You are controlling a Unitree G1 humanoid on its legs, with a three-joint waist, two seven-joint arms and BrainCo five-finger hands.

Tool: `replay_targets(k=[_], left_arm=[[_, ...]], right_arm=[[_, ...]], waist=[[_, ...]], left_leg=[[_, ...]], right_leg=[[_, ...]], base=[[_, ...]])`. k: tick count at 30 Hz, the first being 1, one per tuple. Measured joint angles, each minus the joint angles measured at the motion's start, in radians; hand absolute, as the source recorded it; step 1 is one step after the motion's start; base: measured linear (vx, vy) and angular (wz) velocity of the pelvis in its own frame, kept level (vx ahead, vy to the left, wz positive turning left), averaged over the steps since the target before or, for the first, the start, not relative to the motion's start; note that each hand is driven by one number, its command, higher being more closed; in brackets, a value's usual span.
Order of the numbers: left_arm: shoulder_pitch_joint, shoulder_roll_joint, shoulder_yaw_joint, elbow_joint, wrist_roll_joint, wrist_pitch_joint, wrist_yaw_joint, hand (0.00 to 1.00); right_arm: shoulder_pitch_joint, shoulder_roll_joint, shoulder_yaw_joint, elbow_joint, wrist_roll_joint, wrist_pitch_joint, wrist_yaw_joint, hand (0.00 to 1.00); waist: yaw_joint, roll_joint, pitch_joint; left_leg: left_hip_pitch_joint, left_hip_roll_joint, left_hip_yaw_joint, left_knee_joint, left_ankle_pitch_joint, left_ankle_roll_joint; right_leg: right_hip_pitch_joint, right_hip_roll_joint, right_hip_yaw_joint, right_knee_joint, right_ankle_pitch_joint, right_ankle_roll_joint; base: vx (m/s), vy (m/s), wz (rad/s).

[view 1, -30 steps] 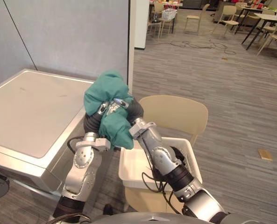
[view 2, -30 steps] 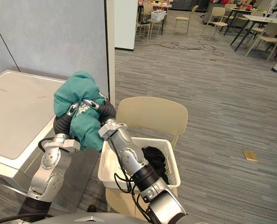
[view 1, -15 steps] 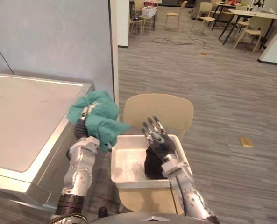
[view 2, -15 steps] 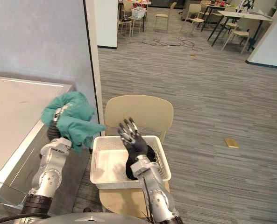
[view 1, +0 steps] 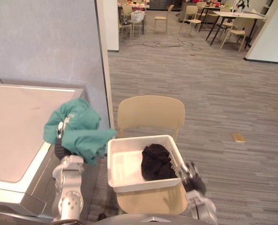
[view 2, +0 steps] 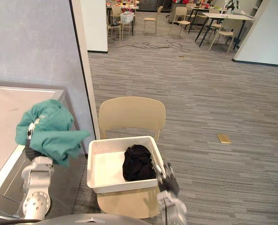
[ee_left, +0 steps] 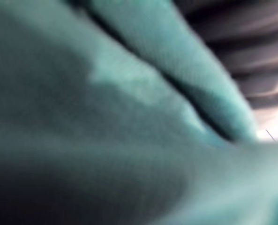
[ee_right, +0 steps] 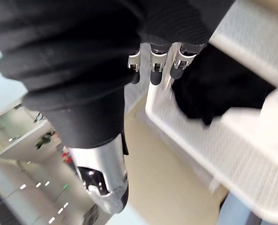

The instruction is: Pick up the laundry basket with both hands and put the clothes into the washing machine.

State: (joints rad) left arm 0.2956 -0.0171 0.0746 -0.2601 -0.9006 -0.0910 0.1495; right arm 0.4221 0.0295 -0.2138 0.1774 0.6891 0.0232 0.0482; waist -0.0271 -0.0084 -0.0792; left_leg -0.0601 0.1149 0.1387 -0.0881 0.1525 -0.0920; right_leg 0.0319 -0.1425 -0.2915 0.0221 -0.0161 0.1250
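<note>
A white laundry basket (view 1: pixel 124 141) stands on a beige chair (view 1: pixel 150 112) with a black garment (view 1: pixel 155 161) in its right half. My left hand (view 1: pixel 60 132) is raised left of the basket and is shut on a bunched teal garment (view 1: pixel 78 129), which drapes over it beside the washing machine (view 1: pixel 17 126). That teal garment (ee_left: pixel 129 117) covers the left wrist view. My right hand (view 1: pixel 191 174) hangs low by the basket's right rim, its fingers (ee_right: pixel 155 70) relaxed and holding nothing.
A grey partition wall (view 1: pixel 45 42) rises behind the machine. A small flat object (view 1: pixel 238 137) lies on the wood-pattern floor to the right. Cables (view 1: pixel 171 44) and several tables and chairs (view 1: pixel 214 18) are far back.
The camera view has shifted. My right hand let go of the teal garment, opened over the basket, then dropped beside its right rim. My left hand carried the teal garment lower, toward the machine.
</note>
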Motion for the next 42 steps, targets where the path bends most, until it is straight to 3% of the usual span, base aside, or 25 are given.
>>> replay_targets(k=[5,10,17,19,22,23,24,25,26,27,28,29,30,31,32,34,36,39,40,42], left_arm=[[0.101,-0.004,-0.013,0.039,0.000,0.023,-0.074,1.00],[0.123,0.004,-0.046,0.192,0.001,0.059,-0.092,1.00],[0.136,0.006,-0.094,0.196,-0.001,0.069,-0.109,1.00],[0.115,0.004,-0.098,0.190,-0.001,0.069,-0.112,1.00],[0.105,-0.006,-0.096,0.150,-0.001,0.069,-0.112,1.00],[0.107,-0.013,-0.098,0.116,-0.001,0.069,-0.112,1.00],[0.085,-0.006,-0.080,0.097,-0.001,0.067,-0.112,1.00],[0.068,-0.003,-0.071,0.088,-0.001,0.067,-0.113,1.00],[0.066,-0.004,-0.069,0.050,-0.001,0.063,-0.115,1.00],[0.072,-0.006,-0.075,0.028,0.000,0.059,-0.123,1.00],[0.073,-0.008,-0.080,0.022,0.000,0.059,-0.130,1.00],[0.065,-0.012,-0.100,0.012,0.000,0.059,-0.136,1.00],[0.039,0.002,-0.102,0.003,0.001,0.058,-0.141,1.00],[0.027,-0.002,-0.107,-0.002,0.002,0.054,-0.141,1.00],[0.024,-0.014,-0.123,0.002,0.003,0.036,-0.141,1.00],[-0.005,-0.011,-0.144,0.047,0.004,0.037,-0.140,1.00],[-0.045,-0.011,-0.153,0.101,0.010,0.041,-0.135,1.00],[-0.047,0.010,-0.167,0.142,0.013,0.041,-0.132,1.00],[-0.046,0.022,-0.176,0.158,0.013,0.041,-0.131,1.00],[-0.040,0.030,-0.188,0.162,0.026,0.042,-0.131,1.00]], right_arm=[[0.006,-0.001,-0.146,0.282,-0.030,0.006,-0.016,0.00],[-0.002,0.004,-0.154,0.503,-0.068,0.010,-0.052,0.00],[-0.073,-0.026,-0.130,0.638,-0.145,0.017,-0.048,0.00],[-0.115,-0.044,-0.118,0.658,-0.190,0.016,-0.055,0.00],[-0.140,-0.068,-0.105,0.664,-0.226,0.020,-0.071,0.00],[-0.150,-0.080,-0.106,0.666,-0.227,0.023,-0.081,0.00],[-0.164,-0.074,-0.113,0.676,-0.233,0.021,-0.085,0.00],[-0.178,-0.070,-0.115,0.687,-0.247,0.018,-0.087,0.00],[-0.198,-0.075,-0.125,0.678,-0.265,0.019,-0.099,0.00],[-0.192,-0.085,-0.136,0.650,-0.265,0.015,-0.111,0.00],[-0.188,-0.089,-0.145,0.635,-0.265,0.016,-0.117,0.00],[-0.191,-0.098,-0.159,0.620,-0.265,0.017,-0.122,0.00],[-0.201,-0.067,-0.174,0.643,-0.265,0.023,-0.122,0.00],[-0.206,-0.054,-0.192,0.654,-0.265,0.017,-0.123,0.00],[-0.207,-0.057,-0.209,0.662,-0.262,0.011,-0.123,0.00],[-0.215,-0.074,-0.224,0.688,-0.263,0.009,-0.124,0.00],[-0.254,-0.074,-0.262,0.736,-0.260,0.008,-0.125,0.00],[-0.265,-0.049,-0.271,0.753,-0.242,0.008,-0.130,0.00],[-0.265,-0.046,-0.268,0.752,-0.233,0.007,-0.142,0.00],[-0.261,-0.037,-0.258,0.741,-0.214,0.007,-0.146,0.00]], waist=[[0.006,0.014,0.011],[0.006,0.005,0.029],[0.021,0.007,0.112],[0.024,0.018,0.170],[0.029,0.030,0.202],[0.032,0.045,0.210],[0.027,0.013,0.215],[0.033,0.009,0.231],[0.051,0.028,0.247],[0.052,0.055,0.255],[0.051,0.081,0.248],[0.039,0.099,0.243],[0.008,0.056,0.210],[0.010,0.055,0.208],[0.026,0.076,0.204],[0.013,0.109,0.181],[0.000,0.115,0.176],[-0.007,0.075,0.186],[-0.005,0.053,0.187],[0.000,0.035,0.193]], left_leg=[[0.001,0.000,-0.002,0.000,-0.003,0.004],[0.010,0.002,-0.026,0.000,-0.004,0.006],[0.006,0.026,-0.026,0.008,-0.002,0.005],[-0.047,0.037,-0.058,0.079,0.004,0.004],[-0.119,0.035,-0.112,0.120,0.002,0.013],[-0.149,0.042,-0.106,0.118,-0.026,0.074],[-0.175,0.043,-0.022,0.173,-0.098,0.172],[-0.208,0.058,0.027,0.297,-0.130,0.201],[-0.256,0.119,0.111,0.632,-0.172,0.216],[-0.249,0.178,0.163,0.840,-0.260,0.198],[-0.244,0.195,0.173,0.873,-0.269,0.187],[-0.252,0.168,0.169,0.817,-0.254,0.169],[-0.187,0.080,0.123,0.665,-0.273,0.121],[-0.175,0.094,0.123,0.754,-0.317,0.109],[-0.112,0.144,0.109,0.821,-0.367,0.033],[-0.014,0.175,0.086,0.725,-0.437,-0.070],[0.058,0.151,0.113,0.525,-0.458,-0.079],[0.116,0.105,0.143,0.389,-0.462,-0.070],[0.142,0.073,0.156,0.346,-0.444,-0.049],[0.180,0.020,0.173,0.302,-0.416,-0.028]], right_leg=[[0.005,0.001,-0.004,0.000,-0.002,0.002],[0.037,0.003,-0.027,0.004,-0.014,0.002],[0.022,0.023,-0.026,0.068,-0.043,-0.015],[-0.009,0.022,-0.054,0.138,-0.072,-0.027],[-0.077,0.009,-0.111,0.251,-0.115,-0.040],[-0.099,0.009,-0.145,0.286,-0.126,-0.059],[-0.092,-0.014,-0.168,0.240,-0.129,-0.078],[-0.090,-0.031,-0.197,0.246,-0.126,-0.084],[-0.102,-0.049,-0.215,0.306,-0.134,-0.086],[-0.096,-0.045,-0.221,0.350,-0.152,-0.092],[-0.094,-0.040,-0.233,0.382,-0.160,-0.096],[-0.107,-0.039,-0.243,0.418,-0.187,-0.103],[-0.115,-0.081,-0.247,0.357,-0.192,-0.105],[-0.111,-0.078,-0.270,0.336,-0.175,-0.114],[-0.104,-0.034,-0.280,0.307,-0.137,-0.112],[-0.131,-0.015,-0.318,0.303,-0.122,-0.120],[-0.164,-0.014,-0.324,0.300,-0.085,-0.121],[-0.169,-0.039,-0.317,0.291,-0.034,-0.124],[-0.171,-0.066,-0.301,0.301,-0.023,-0.121],[-0.172,-0.111,-0.270,0.317,-0.008,-0.110]], base=[[-0.01,-0.002,0.02],[-0.03,-0.009,0.16],[-0.01,-0.034,0.07],[-0.07,-0.044,0.30],[-0.08,-0.055,0.64],[-0.08,-0.112,0.91],[-0.09,-0.074,0.90],[-0.12,-0.039,0.62],[-0.12,0.009,0.23],[-0.11,-0.001,0.16],[-0.06,-0.028,0.48],[-0.17,-0.019,1.01],[-0.20,-0.033,1.10],[-0.19,-0.013,0.73],[-0.06,-0.001,0.23],[-0.09,0.074,0.33],[-0.20,0.139,0.29],[-0.23,0.139,0.10],[-0.21,0.141,-0.06],[-0.23,0.113,-0.12]])
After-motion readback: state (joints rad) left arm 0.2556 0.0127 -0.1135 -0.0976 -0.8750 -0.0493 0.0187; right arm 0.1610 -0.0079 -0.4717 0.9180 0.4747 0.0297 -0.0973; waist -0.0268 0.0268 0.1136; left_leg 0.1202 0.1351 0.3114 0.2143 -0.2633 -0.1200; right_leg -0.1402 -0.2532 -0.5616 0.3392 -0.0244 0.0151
